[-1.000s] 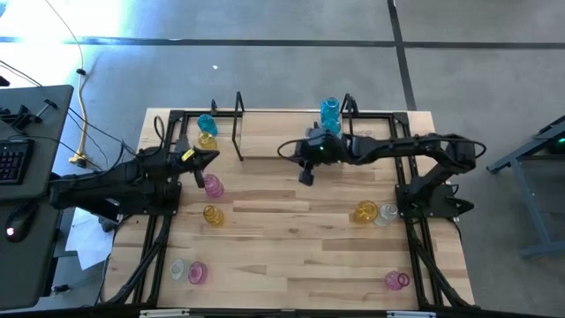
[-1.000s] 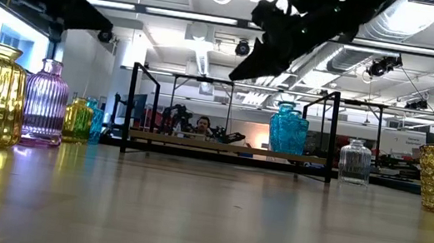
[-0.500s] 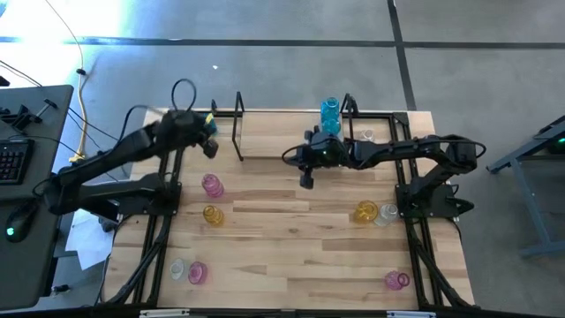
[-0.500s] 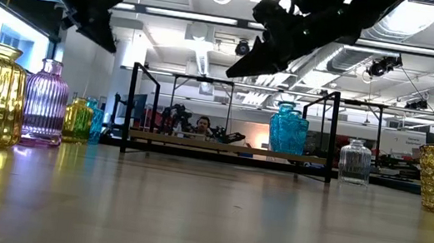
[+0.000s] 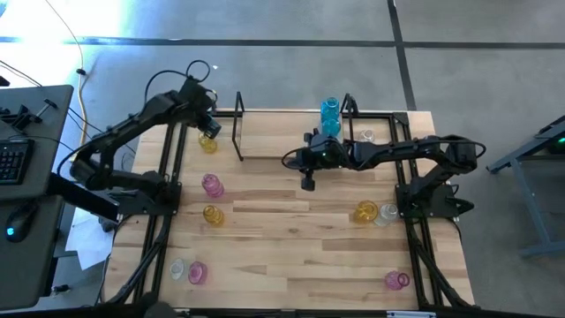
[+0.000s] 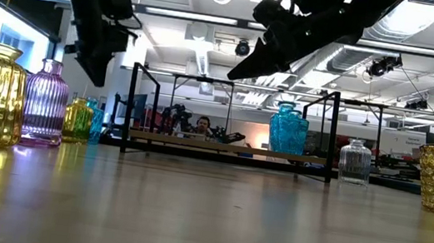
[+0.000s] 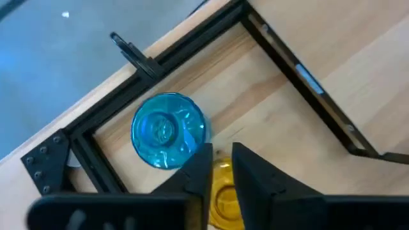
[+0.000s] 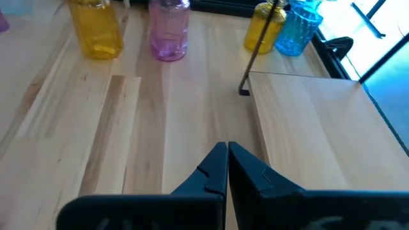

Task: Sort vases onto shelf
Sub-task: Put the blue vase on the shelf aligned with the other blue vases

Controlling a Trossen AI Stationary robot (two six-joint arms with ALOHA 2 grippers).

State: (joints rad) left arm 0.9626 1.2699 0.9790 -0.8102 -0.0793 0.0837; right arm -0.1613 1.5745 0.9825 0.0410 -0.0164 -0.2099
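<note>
The shelf (image 5: 291, 134) is a light board in a black rod frame at the table's far middle. Two cyan-blue vases stand at its right end. At the far left corner stand a blue vase (image 7: 169, 131) and an amber vase (image 7: 223, 191). My left gripper (image 7: 222, 156) hangs above those two, pointing down, fingers a little apart, touching neither. My right gripper (image 8: 227, 148) is shut and hovers over bare table before the shelf (image 8: 307, 121). In the high view, my left gripper (image 5: 206, 110) is at the far left and my right gripper (image 5: 307, 182) near the middle.
Loose vases stand on the table: pink (image 5: 212, 185) and amber (image 5: 212, 214) at the left, clear (image 5: 177, 268) and pink (image 5: 197, 273) near left, amber (image 5: 366, 212) and clear (image 5: 386, 215) at the right, pink (image 5: 395, 281) near right, clear (image 5: 365, 136) beside the shelf.
My left arm has lowered its gripper at the table's left side and swung toward the far edge. Its gripper has tipped from level to pointing down and now hangs over the blue and amber vases at the far left corner. No vase has moved.
</note>
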